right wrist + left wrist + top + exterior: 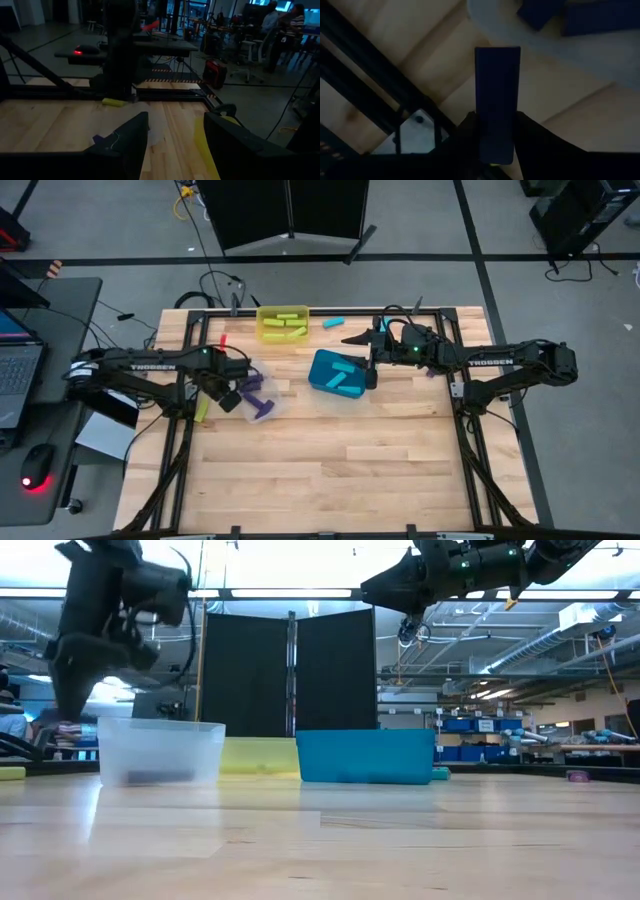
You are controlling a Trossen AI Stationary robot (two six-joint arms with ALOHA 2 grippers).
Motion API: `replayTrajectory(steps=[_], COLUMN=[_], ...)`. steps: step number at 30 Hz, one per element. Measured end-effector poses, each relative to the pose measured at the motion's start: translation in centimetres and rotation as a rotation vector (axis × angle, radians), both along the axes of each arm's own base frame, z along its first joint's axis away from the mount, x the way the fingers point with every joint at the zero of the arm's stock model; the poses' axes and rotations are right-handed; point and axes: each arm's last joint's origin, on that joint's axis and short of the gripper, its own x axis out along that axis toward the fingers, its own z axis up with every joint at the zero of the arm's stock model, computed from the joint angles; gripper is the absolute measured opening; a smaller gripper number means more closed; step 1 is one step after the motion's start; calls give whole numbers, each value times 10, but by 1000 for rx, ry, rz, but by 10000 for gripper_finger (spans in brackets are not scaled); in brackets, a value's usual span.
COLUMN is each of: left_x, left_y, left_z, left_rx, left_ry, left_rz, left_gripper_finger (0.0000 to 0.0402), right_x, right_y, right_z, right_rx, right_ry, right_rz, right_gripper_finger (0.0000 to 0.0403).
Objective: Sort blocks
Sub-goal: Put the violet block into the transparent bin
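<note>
My left gripper (232, 395) hangs over the table's left part, just left of the clear bin (262, 402), shut on a dark purple block (497, 90). The gripper itself hides that block in the high view. Several more purple blocks (262, 410) lie in the clear bin. The yellow bin (283, 323) at the far edge holds yellow-green blocks, and the teal bin (338, 373) holds cyan blocks (345, 380). My right gripper (172, 135) stands open and level above the teal bin's right side, high in the low view (400, 585), with nothing between its fingers. My left gripper pinches the purple block between its two fingers (469, 131), on the two long sides near the block's upper end (496, 142). The fingers come from above, pointing down, and lie along the block. The block hangs upright below the fingertips, clear of the table.
A loose cyan block (333, 323) lies beside the yellow bin, and a yellow-green block (201, 410) lies at the table's left edge. A small red piece (223, 338) sits at the far left. Black frame rails (180, 440) run along the table's sides. Bare wood fills the near half.
</note>
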Motion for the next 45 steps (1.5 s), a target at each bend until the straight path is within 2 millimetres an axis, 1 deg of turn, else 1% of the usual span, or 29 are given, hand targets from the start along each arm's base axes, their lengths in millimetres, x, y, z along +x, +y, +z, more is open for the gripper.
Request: replayTrajectory(steps=[2, 4, 7, 9, 11, 13, 15, 19, 22, 24, 27, 32, 41, 43, 45], left_x=[4, 9, 22, 32, 40, 47, 53, 59, 63, 62, 60, 51, 33, 30, 29], left_y=[1, 2, 4, 6, 7, 8, 7, 7, 7, 7, 6, 4, -4, -5, -6], left_z=[14, 29, 49, 55, 56, 51, 42, 35, 34, 34, 35, 39, 56, 59, 62], left_rx=[10, 31, 77, 103, 100, 92, 90, 122, 134, 134, 130, 165, 213, 241, 285], left_ry=[-22, -81, -230, -341, -413, -418, -397, -357, -373, -372, -359, -330, -406, -429, -457], left_rz=[-18, -46, -95, -116, -136, -153, -166, -194, -206, -206, -205, -170, -86, -59, -39], left_gripper_finger=[98, 98, 98, 98, 98, 99, 108, 162, 206, 226, 239, 233, 228, 227, 227], right_x=[0, 0, 0, 0, 0, 0, 0, 0, 0, 0, 0, 0, 0, -1, -2], right_y=[0, 0, 0, 0, 0, 0, 0, 0, 0, -1, -1, -1, -1, -3, -7], right_z=[0, 0, 0, 0, 0, 0, 0, 0, 0, 0, 0, 0, 0, 0, 0], right_rx=[0, 0, -1, -1, -1, 3, 9, 11, 11, 9, 8, 8, -1, -1, 29], right_ry=[-1, -2, -4, -3, -3, -4, -5, -2, -2, -3, -3, -3, -4, -3, -3], right_rz=[0, 0, 0, 0, 0, -1, -2, -2, -2, -16, -27, -28, -28, -54, -124], right_gripper_finger=[204, 204, 204, 204, 204, 204, 204, 204, 204, 204, 204, 204, 204, 204, 204])
